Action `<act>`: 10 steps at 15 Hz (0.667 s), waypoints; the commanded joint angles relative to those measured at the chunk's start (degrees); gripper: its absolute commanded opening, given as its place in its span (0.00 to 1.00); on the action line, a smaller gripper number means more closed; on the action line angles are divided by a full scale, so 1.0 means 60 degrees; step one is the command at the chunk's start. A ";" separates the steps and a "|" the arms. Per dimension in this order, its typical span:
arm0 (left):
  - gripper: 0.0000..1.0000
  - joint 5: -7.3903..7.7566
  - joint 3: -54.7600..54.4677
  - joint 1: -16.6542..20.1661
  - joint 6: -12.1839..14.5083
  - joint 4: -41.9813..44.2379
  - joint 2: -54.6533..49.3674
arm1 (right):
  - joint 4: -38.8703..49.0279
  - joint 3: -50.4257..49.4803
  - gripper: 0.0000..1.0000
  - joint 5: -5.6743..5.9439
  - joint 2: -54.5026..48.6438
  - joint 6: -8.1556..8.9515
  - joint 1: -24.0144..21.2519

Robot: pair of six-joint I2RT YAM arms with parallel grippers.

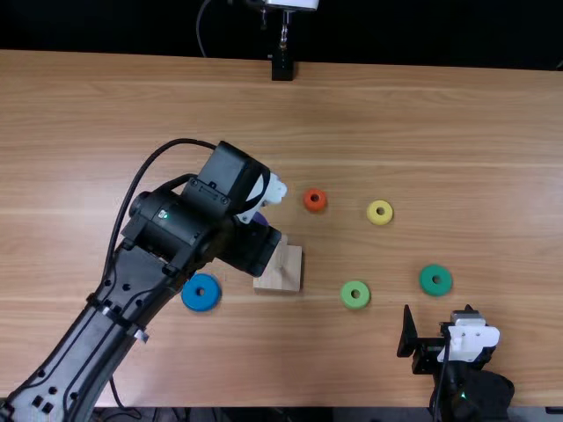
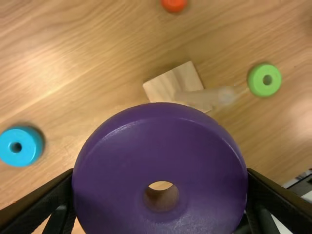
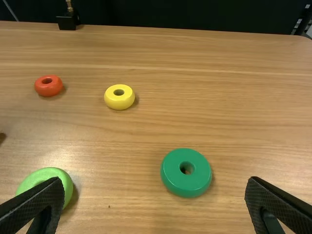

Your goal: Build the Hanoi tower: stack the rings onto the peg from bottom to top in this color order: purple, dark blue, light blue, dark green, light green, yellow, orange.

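One arm (image 1: 110, 334) leans inward, our left gripper (image 1: 259, 220) clamping the purple ring (image 2: 161, 151). Our right gripper (image 1: 437, 310) gapes near the table edge (image 1: 352, 403).

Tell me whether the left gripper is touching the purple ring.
Touching: in the left wrist view, the left gripper has a finger against each side of the purple ring.

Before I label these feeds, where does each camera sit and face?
Top view: fixed above the near edge, looking steeply down and forward; left arm and right arm show.
Left wrist view: on that wrist, facing down at the table; left gripper holds the purple ring.
Right wrist view: on that wrist, facing forward across it; open right gripper shows.
All three share the orange ring and light green ring.
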 commanded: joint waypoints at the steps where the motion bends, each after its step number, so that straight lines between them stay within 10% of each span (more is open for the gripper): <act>1: 0.00 0.0028 0.0595 -0.0093 -0.0195 -0.0048 0.0422 | -0.0594 -0.1135 1.00 0.0091 -0.0067 0.0022 -0.0117; 10: 0.00 0.0028 0.1386 -0.0825 -0.0248 -0.0277 0.1374 | -0.0594 -0.1135 1.00 0.0091 -0.0067 0.0022 -0.0117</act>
